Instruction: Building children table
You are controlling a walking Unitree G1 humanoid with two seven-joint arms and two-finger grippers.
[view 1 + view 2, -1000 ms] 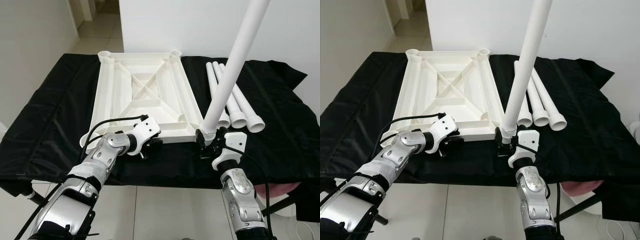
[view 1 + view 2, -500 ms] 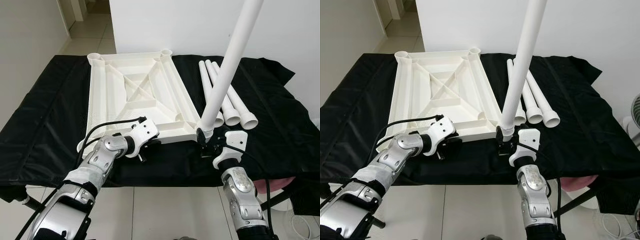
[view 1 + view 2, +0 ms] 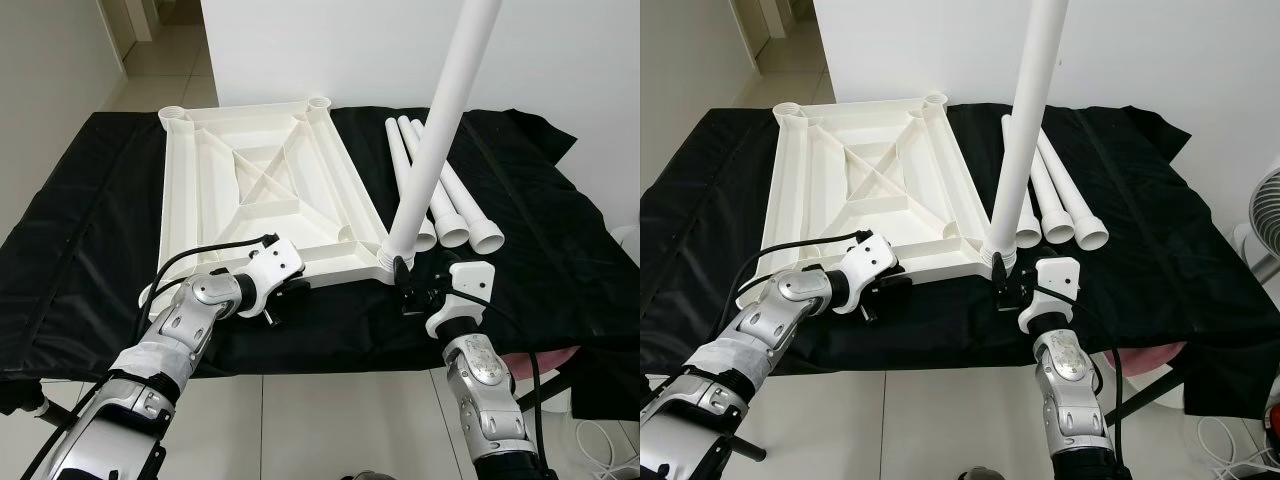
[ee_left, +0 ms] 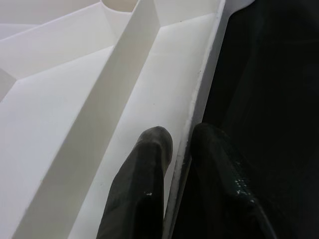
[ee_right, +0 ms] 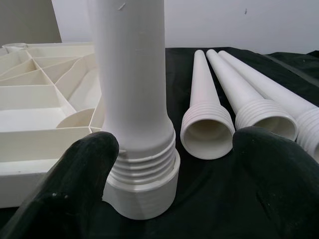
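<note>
I have the upturned white table panel (image 3: pixel 265 200) lying on the black-draped tabletop (image 3: pixel 80 250), and my left pincer (image 4: pixel 177 149) is pinched on its near rim, one finger inside the wall and one outside, which is what keeps the panel from skating. The leg in hand (image 3: pixel 432 140) stands upright in the panel's near right corner socket (image 3: pixel 385 262), its threaded collar just entering the socket in the right wrist view. My right pincer (image 5: pixel 174 164) sits at the base of that leg with its fingers spread wide either side of it; one pad (image 5: pixel 75 174) seems to brush the collar, but I would not call it a grip. To do this well I judge I need to close on the collar squarely, keep the leg plumb rather than leaning away from the panel, and turn or press it home in short bites while the left hold stays firm. Three spare legs (image 3: pixel 445 205) lie side by side on the cloth just right of the panel, ready for the remaining sockets.
</note>
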